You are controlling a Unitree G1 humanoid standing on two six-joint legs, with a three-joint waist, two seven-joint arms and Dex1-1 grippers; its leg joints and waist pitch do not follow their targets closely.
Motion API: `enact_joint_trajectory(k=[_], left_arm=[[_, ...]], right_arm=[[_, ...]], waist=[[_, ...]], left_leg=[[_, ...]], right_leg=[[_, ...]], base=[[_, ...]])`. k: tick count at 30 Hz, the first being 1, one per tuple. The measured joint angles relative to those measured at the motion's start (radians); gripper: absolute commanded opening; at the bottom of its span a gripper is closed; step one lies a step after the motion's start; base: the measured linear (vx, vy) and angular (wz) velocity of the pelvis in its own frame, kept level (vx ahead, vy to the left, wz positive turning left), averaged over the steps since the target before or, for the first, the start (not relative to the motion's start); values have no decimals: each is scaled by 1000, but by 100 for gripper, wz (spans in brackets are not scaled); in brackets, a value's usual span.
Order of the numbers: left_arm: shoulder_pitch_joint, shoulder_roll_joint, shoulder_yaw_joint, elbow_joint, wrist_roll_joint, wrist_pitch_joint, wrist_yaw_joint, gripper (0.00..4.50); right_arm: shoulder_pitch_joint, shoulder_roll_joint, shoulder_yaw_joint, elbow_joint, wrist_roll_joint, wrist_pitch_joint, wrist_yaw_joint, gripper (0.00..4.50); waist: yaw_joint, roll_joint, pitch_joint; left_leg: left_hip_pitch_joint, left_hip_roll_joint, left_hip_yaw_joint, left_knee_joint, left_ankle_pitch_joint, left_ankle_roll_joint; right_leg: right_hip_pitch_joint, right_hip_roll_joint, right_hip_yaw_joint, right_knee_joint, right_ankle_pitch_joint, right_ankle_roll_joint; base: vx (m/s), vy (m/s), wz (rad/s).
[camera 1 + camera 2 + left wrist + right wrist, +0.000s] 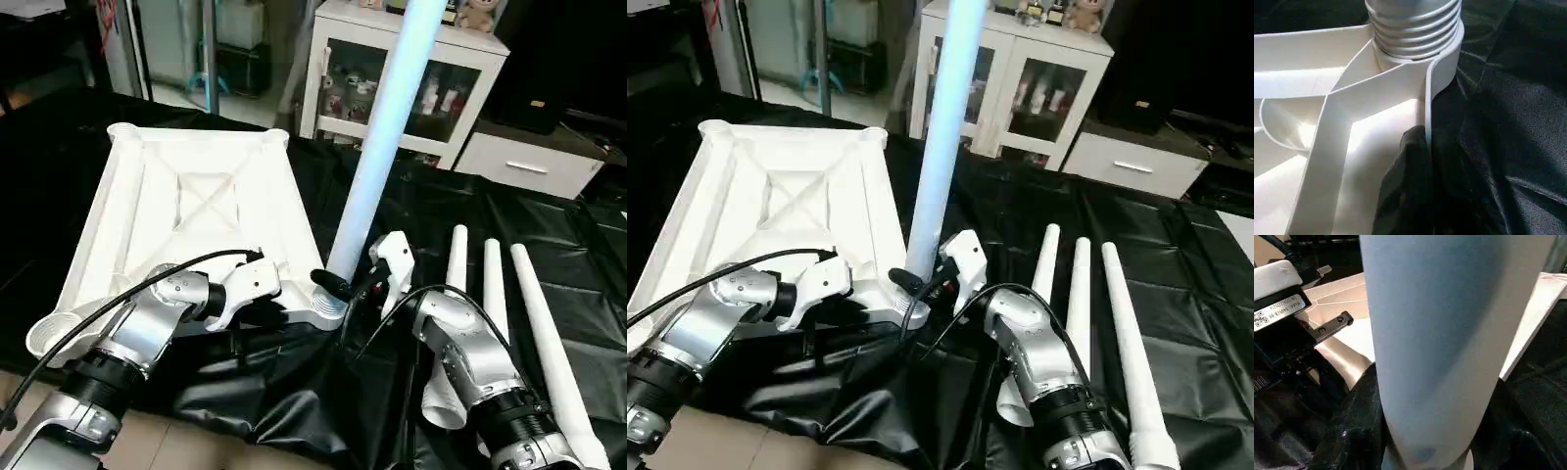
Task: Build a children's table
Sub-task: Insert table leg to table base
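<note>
Lying upside down on the black-draped worktable (549,220), the white plastic square table top (211,211) shows its X-ribbed underside and round sockets at the corners. One long white tapered tube leg (377,147) stands upright in the near right corner socket (328,305), its ribbed threaded base seated in the socket ring, as the left wrist view shows close up (1415,29).

The left gripper (257,311) sits at the near edge of the top, just left of that socket. Its black fingers (1413,161) are pinched shut on the thin rim wall (1427,112) of the top, beside the socket.

The right gripper (351,286) is at the foot of the standing leg, on its right and near side. Its black fingers (331,282) stand about half apart, one on either side of the tube just above the socket; in the right wrist view the tube (1449,342) rises straight between them. The fingers grip the tube.

Three more white tapered tube legs (495,294) lie side by side on the black cloth partly beneath the right arm, well apart from the top, narrow ends pointing away.

At the far side stands a white cabinet with glass doors (402,83).
</note>
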State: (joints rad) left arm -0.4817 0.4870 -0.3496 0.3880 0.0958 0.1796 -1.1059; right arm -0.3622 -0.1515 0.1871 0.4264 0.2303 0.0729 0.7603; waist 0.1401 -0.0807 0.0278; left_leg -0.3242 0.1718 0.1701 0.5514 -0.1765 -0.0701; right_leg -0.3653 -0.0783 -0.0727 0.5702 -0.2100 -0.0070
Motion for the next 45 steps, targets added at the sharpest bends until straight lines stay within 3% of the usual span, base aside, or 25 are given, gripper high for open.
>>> enact_joint_trajectory(k=[13, 17, 20, 21, 22, 23, 24, 25, 26, 27, 28, 29, 30, 32, 34, 38, 45], left_arm=[[0, -1, 0, 5, 3, -14, 14, 0], [0, -1, 0, 5, 3, -14, 16, 0], [0, -13, 6, 15, 4, -3, 37, 0], [-2, -36, 15, 25, 5, 10, 62, 0], [-9, -53, 21, 34, 10, 25, 89, 0], [-27, -73, 24, 49, 11, 50, 117, 0], [-50, -108, 24, 63, 15, 72, 153, 0], [-53, -126, 37, 58, 14, 87, 175, 0], [-62, -146, 54, 58, 13, 107, 201, 0], [-61, -167, 62, 59, -2, 138, 223, 0], [-67, -191, 65, 63, -7, 164, 248, 0], [-83, -202, 66, 73, -7, 181, 269, 0], [-111, -225, 70, 92, -6, 208, 297, 0], [-148, -266, 81, 128, -1, 259, 351, 0], [-167, -311, 88, 144, -1, 299, 400, 0], [-210, -379, 98, 184, 16, 353, 479, 0], [-242, -428, 95, 220, 19, 362, 553, 0]], right_arm=[[-5, 0, 1, 7, -1, -15, -21, 186], [-5, 1, 2, 7, -1, -18, -26, 186], [-14, 21, -2, 31, -6, -28, -70, 186], [-31, 35, -4, 56, -10, -37, -112, 186], [-44, 53, -12, 79, -19, -39, -161, 186], [-64, 71, -24, 102, -29, -42, -216, 186], [-73, 72, -51, 107, -31, -46, -267, 186], [-89, 82, -62, 125, -31, -48, -306, 186], [-120, 93, -69, 155, -33, -48, -352, 186], [-136, 106, -73, 176, -35, -48, -397, 186], [-145, 112, -82, 186, -38, -51, -434, 186], [-160, 121, -87, 201, -43, -53, -470, 186], [-189, 137, -94, 232, -47, -57, -521, 186], [-241, 164, -109, 297, -52, -58, -614, 186], [-268, 176, -125, 332, -66, -59, -684, 186], [-320, 205, -149, 408, -84, -86, -819, 186], [-371, 234, -174, 484, -99, -133, -968, 186]], waist=[[0, 6, 5], [0, 9, 6], [-2, 14, 10], [-7, 19, 13], [-12, 22, 15], [-4, 22, 19], [15, -1, 17], [28, -45, 7], [35, -51, 8], [50, -27, 2], [59, -9, -5], [56, -3, -8], [42, -10, -1], [34, -20, -2], [28, -21, -3], [25, -24, -3], [25, -25, -3]], left_leg=[[3, -2, -1, -3, -4, 7], [4, -2, -2, -5, -6, 10], [11, -2, -2, -18, -6, 10], [13, 0, -2, -22, -7, 10], [7, 2, -1, -27, -6, 9], [0, 2, 3, -33, -6, 9], [-10, 5, 34, -33, -6, 9], [-8, -2, 72, -36, -10, 4], [-12, 0, 48, 7, -35, -4], [-16, -4, -34, 56, -46, -1], [-6, -4, -59, 50, -56, -23], [-6, 0, -50, 41, -46, -42], [-5, 7, -40, 28, -39, -42], [-9, 14, -32, 15, -28, -43], [-10, 20, -26, 9, -23, -48], [-11, 20, -21, 5, -23, -48], [-15, 20, -18, 4, -22, -47]], right_leg=[[1, -3, -6, -15, -6, 7], [4, -15, -27, -21, -6, 7], [13, -15, -33, -37, -8, 8], [19, -16, -41, -44, -8, 8], [24, -16, -47, -40, -21, 5], [21, -17, -45, 12, -59, -7], [18, -17, -24, 103, -98, -19], [19, -27, 18, 106, -120, 8], [11, -29, 16, 113, -111, 14], [13, -27, -4, 113, -110, 13], [12, -25, -21, 112, -107, 13], [6, -22, -14, 108, -87, 11], [-3, -7, 6, 102, -77, 3], [1, 0, 7, 87, -65, -1], [2, 3, 7, 72, -55, 0], [1, 3, 9, 66, -51, 4], [1, 3, 10, 57, -43, 14]], base=[[0, 0, 0], [0, 0, 0], [0, 0, 0], [0, 0, 0], [-77, -3, -1], [-107, -45, 20], [-107, -45, 20], [45, -128, 17], [152, -87, -30], [152, -87, -30], [67, 15, -23], [-44, -8, 18], [-44, -8, 18], [0, 0, 0], [0, 0, 0], [0, 0, 0], [0, 0, 0]])
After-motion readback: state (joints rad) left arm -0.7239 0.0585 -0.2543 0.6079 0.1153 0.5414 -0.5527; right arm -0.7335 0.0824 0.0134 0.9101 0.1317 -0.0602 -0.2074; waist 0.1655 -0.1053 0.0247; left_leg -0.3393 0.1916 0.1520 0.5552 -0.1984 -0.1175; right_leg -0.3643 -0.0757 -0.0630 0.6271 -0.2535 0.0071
